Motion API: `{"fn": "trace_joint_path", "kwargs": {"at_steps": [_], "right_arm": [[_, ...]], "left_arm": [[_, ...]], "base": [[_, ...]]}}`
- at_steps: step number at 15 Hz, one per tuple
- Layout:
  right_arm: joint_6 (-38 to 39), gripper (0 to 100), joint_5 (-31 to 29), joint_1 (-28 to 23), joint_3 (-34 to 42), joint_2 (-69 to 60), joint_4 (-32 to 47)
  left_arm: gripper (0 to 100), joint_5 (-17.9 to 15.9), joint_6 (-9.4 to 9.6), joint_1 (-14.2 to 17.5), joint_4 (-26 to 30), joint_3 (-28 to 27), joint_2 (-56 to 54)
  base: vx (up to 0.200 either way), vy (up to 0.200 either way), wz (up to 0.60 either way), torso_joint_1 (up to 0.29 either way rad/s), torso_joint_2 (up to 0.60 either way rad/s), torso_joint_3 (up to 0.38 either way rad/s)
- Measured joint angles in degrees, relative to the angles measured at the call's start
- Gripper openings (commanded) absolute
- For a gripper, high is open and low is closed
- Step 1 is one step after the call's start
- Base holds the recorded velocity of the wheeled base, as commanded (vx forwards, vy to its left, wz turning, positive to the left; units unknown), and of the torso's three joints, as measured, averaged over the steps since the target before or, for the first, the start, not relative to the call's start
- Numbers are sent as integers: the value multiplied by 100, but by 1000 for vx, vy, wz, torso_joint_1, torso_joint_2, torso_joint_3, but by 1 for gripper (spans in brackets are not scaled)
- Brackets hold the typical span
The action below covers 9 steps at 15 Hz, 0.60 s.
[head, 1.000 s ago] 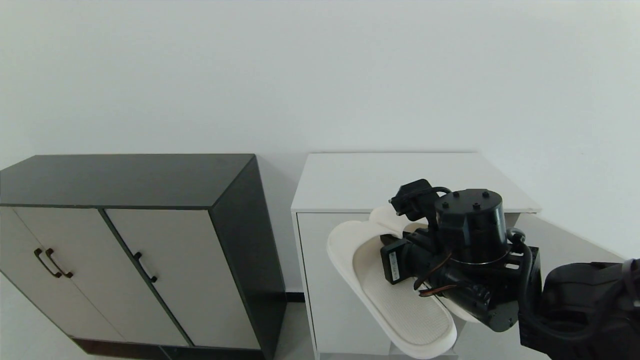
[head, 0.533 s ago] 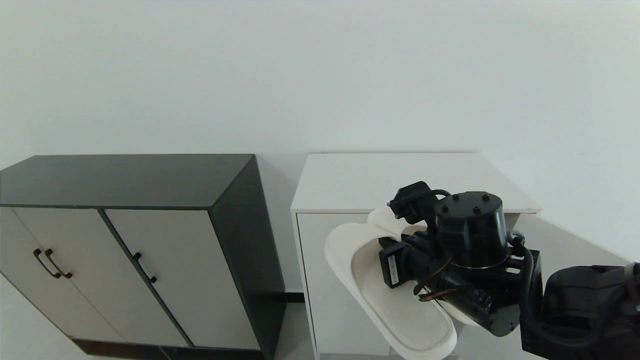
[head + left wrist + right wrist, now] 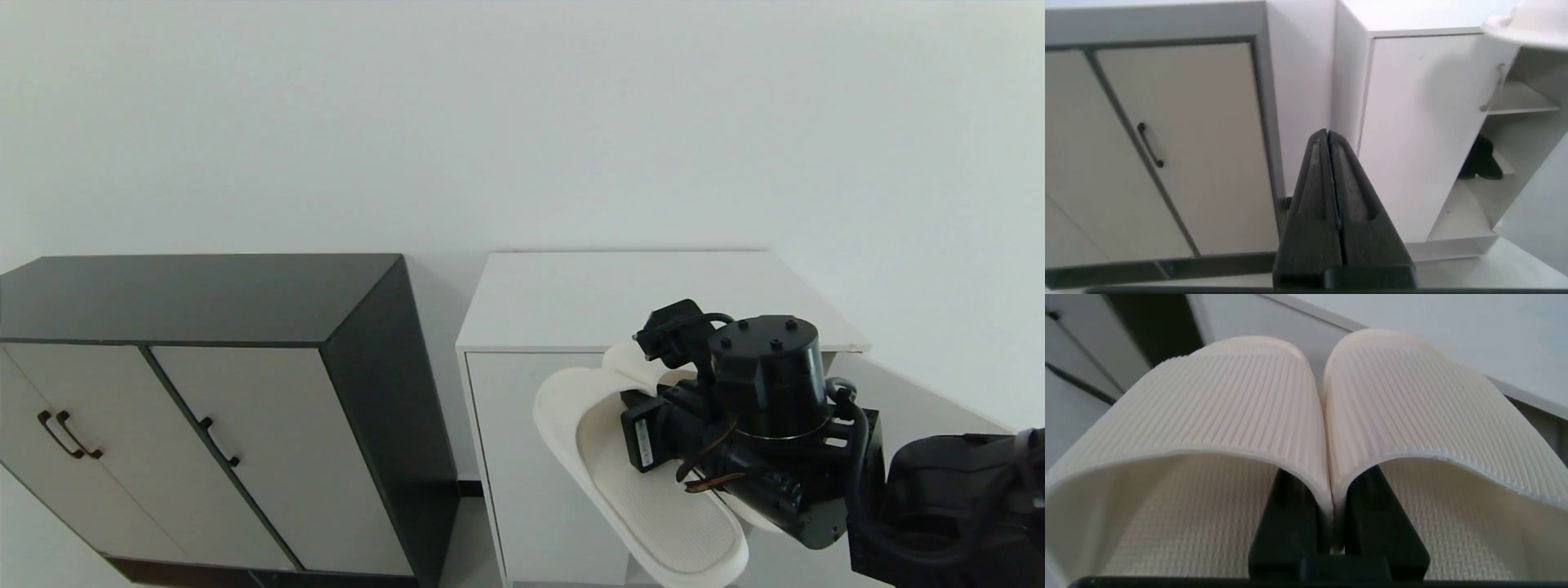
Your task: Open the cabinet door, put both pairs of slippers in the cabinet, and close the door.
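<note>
Right hand point(image 3: 1331, 527) clamped on the cream slippers point(image 3: 653, 506) — held before the white cabinet point(image 3: 620, 294).
Left hand point(image 3: 1328, 163) pinched closed, empty — cabinet door point(image 3: 1421, 139) stands open.

A black cabinet point(image 3: 196, 298) with pale doors point(image 3: 253, 441) stands against the wall point(image 3: 522, 122).

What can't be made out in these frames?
Head view: white cabinet shelves, hidden behind the cream slippers and right arm.
Left wrist view: dark item in the lower compartment, too small to identify.
Head view: black-topped cabinet base, cut off by the bottom edge.
</note>
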<state>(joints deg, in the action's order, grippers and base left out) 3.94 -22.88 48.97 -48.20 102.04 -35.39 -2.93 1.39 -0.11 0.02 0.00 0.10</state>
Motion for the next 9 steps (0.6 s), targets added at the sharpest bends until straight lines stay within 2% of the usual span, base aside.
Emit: {"fn": "trace_joint_path", "kwargs": {"at_steps": [9], "right_arm": [[11, 0, 4, 6, 28, -2, -68]], "left_arm": [[0, 4, -6, -7, 9, 0, 0]], "base": [[0, -200, 0, 3, 3, 3]]}}
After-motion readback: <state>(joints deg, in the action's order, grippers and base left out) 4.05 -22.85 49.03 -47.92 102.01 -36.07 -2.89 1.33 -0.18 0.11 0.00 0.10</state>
